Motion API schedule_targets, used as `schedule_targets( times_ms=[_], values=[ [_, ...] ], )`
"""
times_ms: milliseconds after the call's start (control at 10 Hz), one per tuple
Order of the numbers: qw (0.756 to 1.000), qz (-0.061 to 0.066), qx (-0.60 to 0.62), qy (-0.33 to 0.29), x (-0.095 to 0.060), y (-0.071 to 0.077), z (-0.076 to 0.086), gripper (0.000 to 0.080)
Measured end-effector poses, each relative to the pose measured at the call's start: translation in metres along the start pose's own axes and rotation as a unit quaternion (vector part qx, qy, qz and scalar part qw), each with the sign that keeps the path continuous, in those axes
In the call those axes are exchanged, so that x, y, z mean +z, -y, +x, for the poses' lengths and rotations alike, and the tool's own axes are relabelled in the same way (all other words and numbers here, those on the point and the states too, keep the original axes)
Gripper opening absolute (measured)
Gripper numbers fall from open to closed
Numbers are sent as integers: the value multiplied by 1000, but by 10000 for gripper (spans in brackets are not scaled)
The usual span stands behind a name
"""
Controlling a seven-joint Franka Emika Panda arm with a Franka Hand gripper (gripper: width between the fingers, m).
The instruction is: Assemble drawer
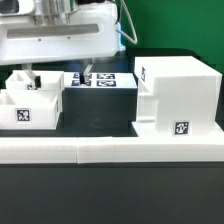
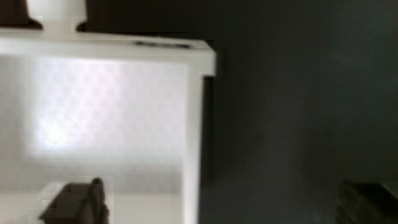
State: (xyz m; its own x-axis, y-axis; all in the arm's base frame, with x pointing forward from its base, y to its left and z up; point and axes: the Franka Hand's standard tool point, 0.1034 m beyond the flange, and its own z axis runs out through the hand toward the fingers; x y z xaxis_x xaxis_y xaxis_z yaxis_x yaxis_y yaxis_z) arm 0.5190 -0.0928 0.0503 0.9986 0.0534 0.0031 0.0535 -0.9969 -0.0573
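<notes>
The large white boxy housing [image 1: 176, 92] stands on the exterior view's right, with tags on its sides. Two small white open-top trays sit on the left, one nearer [image 1: 28, 108] and one behind it [image 1: 45, 82]. My gripper [image 1: 60, 70] hangs open and empty over the nearer tray. In the wrist view the tray [image 2: 103, 100] lies below with its round knob [image 2: 57, 12] at the far end. My gripper [image 2: 222, 198] is wide open. One dark finger [image 2: 75, 202] is over the tray's inside, the other [image 2: 375, 200] over the dark table, so they straddle one side wall.
The long low white bar [image 1: 110, 150] runs across the front of the table. The marker board [image 1: 103, 81] lies flat between the trays and the housing. A green backdrop is behind.
</notes>
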Motion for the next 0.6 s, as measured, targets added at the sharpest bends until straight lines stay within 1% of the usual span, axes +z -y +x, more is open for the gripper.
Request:
schedule_targets(
  times_ms=[100,200,400,500,600],
  values=[
    [1000,-4,5,1,11,-5,-5,649],
    [1000,-6,9,6,21,-5,-9,649],
    [1000,-7,14,11,34,-3,-10,649],
    [1000,-8,16,8,38,-9,0,649],
    [1000,-10,15,5,42,-11,7,649]
  ],
)
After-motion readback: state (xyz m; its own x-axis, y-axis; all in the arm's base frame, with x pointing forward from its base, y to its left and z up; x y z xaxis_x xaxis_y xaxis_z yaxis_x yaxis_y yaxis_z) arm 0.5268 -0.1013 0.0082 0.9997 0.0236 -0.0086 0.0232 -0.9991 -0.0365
